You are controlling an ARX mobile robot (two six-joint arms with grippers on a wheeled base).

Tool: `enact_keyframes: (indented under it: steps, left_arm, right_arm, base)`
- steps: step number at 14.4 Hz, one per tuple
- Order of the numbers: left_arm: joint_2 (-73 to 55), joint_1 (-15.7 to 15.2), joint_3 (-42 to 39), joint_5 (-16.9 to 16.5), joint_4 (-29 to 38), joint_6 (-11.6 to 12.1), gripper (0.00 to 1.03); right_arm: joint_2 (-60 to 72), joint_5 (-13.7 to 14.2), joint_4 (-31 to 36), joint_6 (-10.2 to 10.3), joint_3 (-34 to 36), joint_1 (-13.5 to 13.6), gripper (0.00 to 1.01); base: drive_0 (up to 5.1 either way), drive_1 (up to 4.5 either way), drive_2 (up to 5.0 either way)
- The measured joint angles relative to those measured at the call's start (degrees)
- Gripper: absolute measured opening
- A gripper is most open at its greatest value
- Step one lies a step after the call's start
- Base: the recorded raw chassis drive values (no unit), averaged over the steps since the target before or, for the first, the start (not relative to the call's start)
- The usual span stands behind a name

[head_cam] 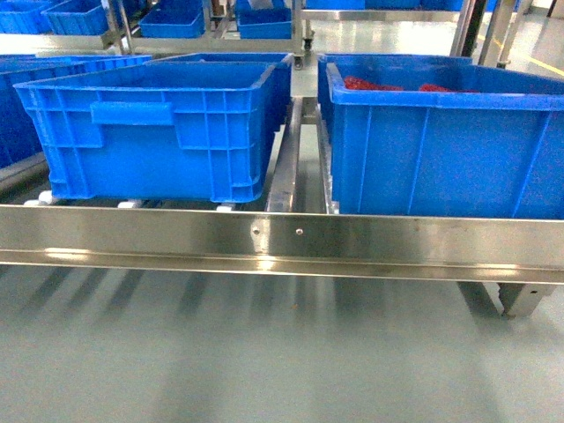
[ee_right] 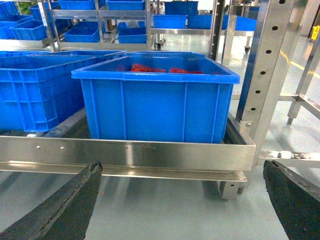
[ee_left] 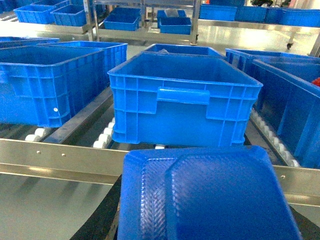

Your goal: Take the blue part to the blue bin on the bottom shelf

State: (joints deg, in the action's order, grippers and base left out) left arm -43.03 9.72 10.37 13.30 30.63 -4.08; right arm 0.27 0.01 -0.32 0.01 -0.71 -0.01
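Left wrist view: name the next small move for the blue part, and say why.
Probably carry the textured blue plastic part forward and up over the near rim of the open blue plastic bin: the part sits short of the flat steel front rail, below the bin's rim.

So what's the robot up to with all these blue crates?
It's moving a blue part into a blue bin on the bottom shelf. The left gripper's camera shows the part held close beneath it, in front of the shelf's rail, not yet over the bin. The right gripper hangs open and empty, facing a neighbouring bin with red items inside.
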Motion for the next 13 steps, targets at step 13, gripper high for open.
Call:
enact_keyframes:
  steps: [13]
  left_arm:
    - [0.1, 0.0, 0.0, 0.0, 0.0, 0.0, 0.43]
  right_arm:
    - [0.0, 0.0, 0.0, 0.0, 0.0, 0.0, 0.98]
  base:
    - [0.0, 3.10, -3.1]
